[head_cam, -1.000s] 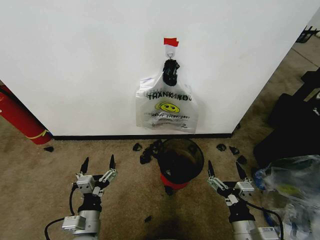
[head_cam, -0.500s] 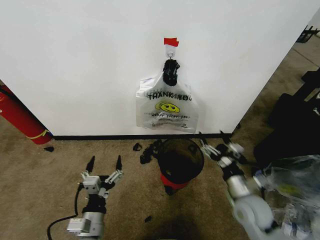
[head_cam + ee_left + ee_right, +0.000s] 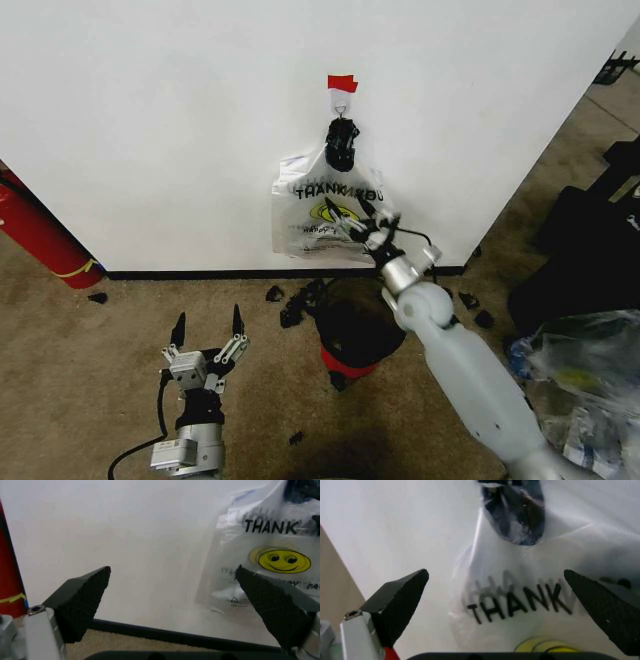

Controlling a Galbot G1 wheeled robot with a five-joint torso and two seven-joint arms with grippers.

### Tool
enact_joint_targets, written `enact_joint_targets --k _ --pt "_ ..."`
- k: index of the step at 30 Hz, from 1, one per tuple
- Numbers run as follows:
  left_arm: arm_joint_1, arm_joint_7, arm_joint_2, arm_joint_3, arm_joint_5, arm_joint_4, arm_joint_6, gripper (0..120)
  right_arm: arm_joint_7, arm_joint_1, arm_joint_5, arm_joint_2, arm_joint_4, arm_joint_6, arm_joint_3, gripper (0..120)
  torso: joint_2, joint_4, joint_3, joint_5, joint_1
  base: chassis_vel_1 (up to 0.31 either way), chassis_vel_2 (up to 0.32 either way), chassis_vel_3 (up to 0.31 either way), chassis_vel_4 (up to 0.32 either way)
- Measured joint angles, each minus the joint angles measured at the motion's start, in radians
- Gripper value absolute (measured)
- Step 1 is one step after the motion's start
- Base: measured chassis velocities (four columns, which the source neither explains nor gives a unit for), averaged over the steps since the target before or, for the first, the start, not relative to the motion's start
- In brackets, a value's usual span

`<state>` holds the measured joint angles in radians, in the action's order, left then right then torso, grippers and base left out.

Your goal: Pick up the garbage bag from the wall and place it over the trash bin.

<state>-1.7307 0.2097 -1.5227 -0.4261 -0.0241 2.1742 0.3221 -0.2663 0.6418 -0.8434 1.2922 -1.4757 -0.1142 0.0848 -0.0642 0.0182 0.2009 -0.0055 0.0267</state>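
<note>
**Right hand at the bag, fingers spread**

Hanging from the hook [image 3: 341, 104] under the red tape [image 3: 342, 83] on the wall [image 3: 150, 130]: the bag [image 3: 300, 225], whitish, smiley print, "THANK YOU" lettering, dark bunched neck [image 3: 342, 143] at the top. Long axis vertical, hook down to hem. Directly below on the carpet, the bin [image 3: 352, 335], partly hidden by the right forearm.

Right hand [image 3: 355, 221] raised and stretched forward, up against the bag's front at about the smiley; contact or a small gap, impossible to tell. Fingers spread wide, nothing pinched. From the right wrist view, the bag [image 3: 530, 592] straight ahead between the two pads [image 3: 400, 600], lettering at centre, neck [image 3: 517, 513] farther up.

Left hand [image 3: 208, 337] a little lower than the right, well apart from the bag, fingers also spread, empty; bag [image 3: 270, 555] off to one side of its aim.

Right arm clearly the nearer. Judged: grasp point probably up toward the neck, so a lift along the bag's long axis needed to clear the hook.
</note>
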Motion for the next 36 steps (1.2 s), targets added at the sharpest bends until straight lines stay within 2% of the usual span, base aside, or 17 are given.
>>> enact_joint_targets --k 8,20,22,23,26,30,32,35,36 --pt "-0.026 0.011 -0.028 -0.002 0.028 0.029 0.002 99 -0.02 -0.048 -0.016 0.01 0.048 0.001 -0.002 100 0.0 0.0001 0.0 0.0002 0.0 0.0 0.0 0.0 0.0" --pt "-0.049 0.016 -0.025 -0.012 0.03 0.058 0.011 99 -0.015 -0.111 -0.006 0.048 0.074 0.005 -0.018 99 0.0 0.0 0.0 0.0001 0.0 0.0 0.0 0.0 0.0" --pt "-0.053 0.017 -0.029 -0.013 0.03 0.066 0.013 99 -0.011 -0.112 0.005 0.05 0.072 0.005 -0.02 93 0.0 0.0 0.0 0.0001 0.0 0.0 0.0 0.0 0.0" --pt "-0.057 0.017 -0.034 -0.013 0.03 0.076 0.014 99 -0.003 -0.111 0.009 0.049 0.064 0.005 -0.023 85 0.0 -0.0002 0.0 0.0002 0.0 0.0 0.0 0.0 0.0" --pt "-0.058 0.018 -0.037 -0.013 0.032 0.078 0.015 99 0.002 -0.108 0.017 0.048 0.059 0.005 -0.022 80 0.0 0.0 0.0 0.0 0.0 0.0 0.0 0.0 0.0" --pt "-0.056 0.021 -0.042 -0.015 0.042 0.081 0.015 99 0.011 -0.097 0.062 0.047 0.062 -0.002 -0.011 60 0.0 0.0 0.0 0.0002 0.0 0.0 0.0 0.0 0.0" --pt "-0.056 0.021 -0.043 -0.015 0.042 0.082 0.015 99 0.012 -0.095 0.064 0.046 0.062 -0.003 -0.009 58 0.0 0.0 0.0 0.0003 0.0 0.0 0.0 0.0 0.0" --pt "-0.058 0.021 -0.047 -0.013 0.045 0.085 0.018 99 0.021 -0.088 0.058 0.039 0.053 -0.003 0.0 45 0.0 0.0 0.0 0.0003 0.0 0.0 0.0 0.0 0.0" --pt "-0.058 0.021 -0.047 -0.013 0.045 0.085 0.018 99 0.021 -0.088 0.058 0.039 0.053 -0.003 0.0 45 0.0 0.0 0.0 0.0003 0.0 0.0 0.0 0.0 0.0"
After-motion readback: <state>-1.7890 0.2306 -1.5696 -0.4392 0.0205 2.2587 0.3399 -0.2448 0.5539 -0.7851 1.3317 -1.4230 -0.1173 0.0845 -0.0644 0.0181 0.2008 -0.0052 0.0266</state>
